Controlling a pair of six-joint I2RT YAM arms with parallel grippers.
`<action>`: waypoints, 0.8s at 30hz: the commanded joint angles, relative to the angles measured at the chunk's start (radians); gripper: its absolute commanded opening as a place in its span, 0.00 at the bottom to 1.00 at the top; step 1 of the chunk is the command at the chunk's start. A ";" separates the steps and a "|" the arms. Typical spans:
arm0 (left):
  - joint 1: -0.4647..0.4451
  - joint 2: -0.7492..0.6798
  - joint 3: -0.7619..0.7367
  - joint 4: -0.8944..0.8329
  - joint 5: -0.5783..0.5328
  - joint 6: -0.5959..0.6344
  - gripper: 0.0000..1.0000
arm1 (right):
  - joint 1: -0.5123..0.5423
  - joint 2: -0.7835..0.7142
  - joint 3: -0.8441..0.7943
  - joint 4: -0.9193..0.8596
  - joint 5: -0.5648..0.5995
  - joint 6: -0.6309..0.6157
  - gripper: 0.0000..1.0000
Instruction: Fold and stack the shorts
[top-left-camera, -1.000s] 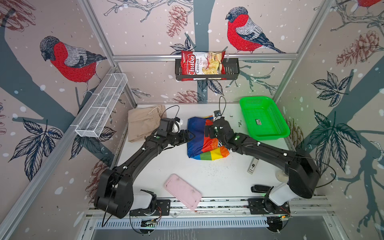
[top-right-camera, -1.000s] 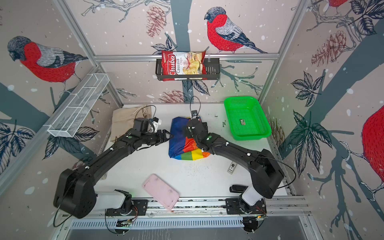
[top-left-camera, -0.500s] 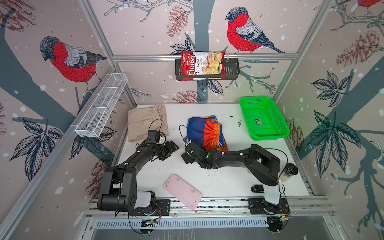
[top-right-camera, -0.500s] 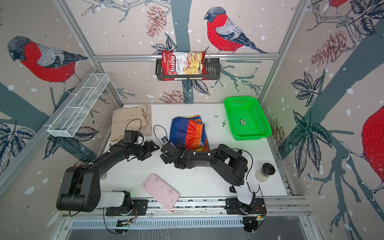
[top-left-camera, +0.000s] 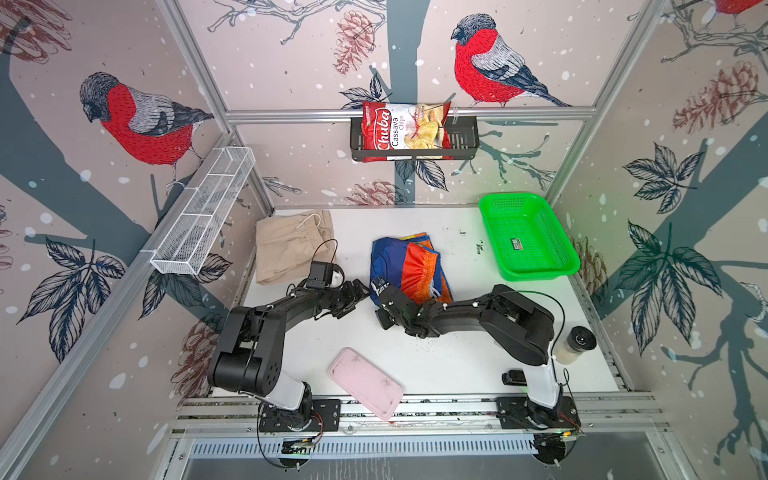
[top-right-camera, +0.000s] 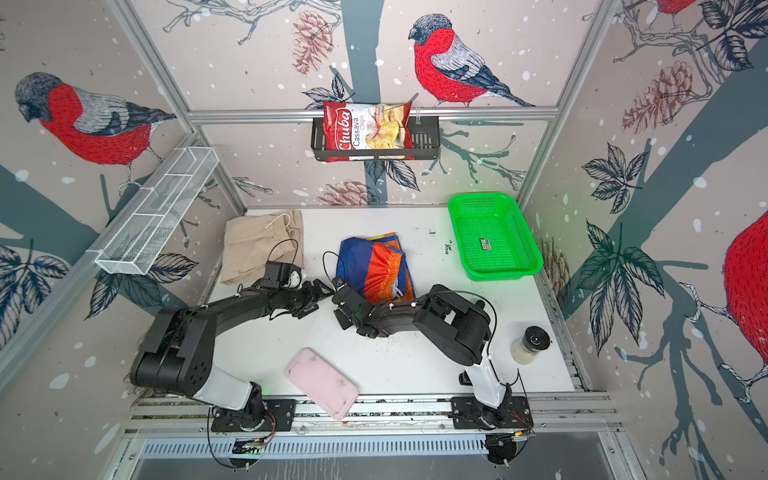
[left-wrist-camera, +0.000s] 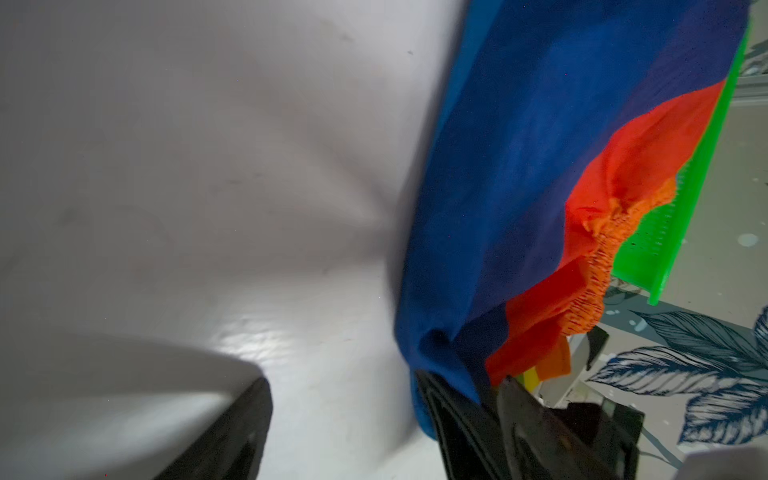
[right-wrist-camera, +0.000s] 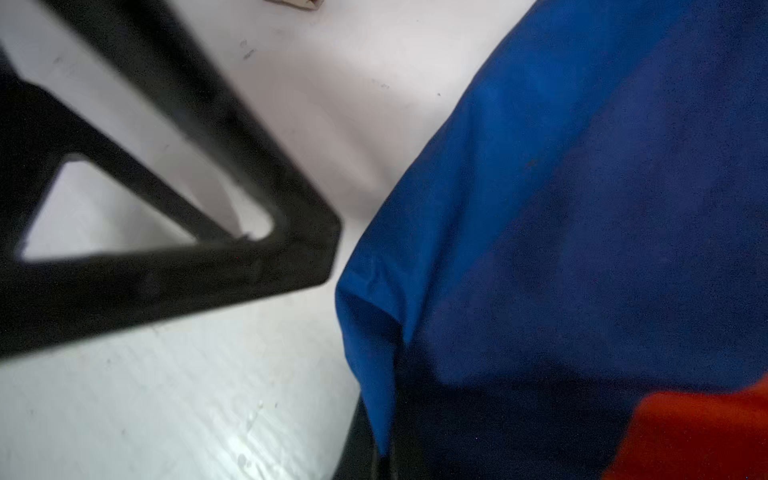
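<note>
Top views are showing you the right gripper (top-left-camera: 377, 289) pinching the blue 7 o'clock corner of the striped shorts (top-left-camera: 401, 257), the left gripper (top-left-camera: 358, 297) gaping empty; beige shorts (top-left-camera: 291, 245), seemingly folded, are lying at 10 o'clock, stacking remaining.

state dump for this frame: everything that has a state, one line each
striped shorts, folded, not yet stacked
beige shorts, folded flat, untouched
left hand, open, beside the striped shorts, holding nothing
right hand, shut on the striped shorts' near corner
green basket, upright, only a small tag inside
jar, upright, capped
pink tray, flat, overhanging the table front edge
</note>
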 joint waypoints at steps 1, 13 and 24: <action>-0.007 0.042 0.001 0.084 -0.013 -0.061 0.86 | 0.001 -0.051 -0.037 0.026 -0.014 0.043 0.01; -0.094 0.172 0.020 0.290 -0.003 -0.170 0.85 | 0.005 -0.160 -0.154 0.132 -0.091 0.093 0.00; -0.139 0.276 0.177 0.251 -0.058 -0.175 0.00 | 0.004 -0.165 -0.189 0.183 -0.119 0.136 0.22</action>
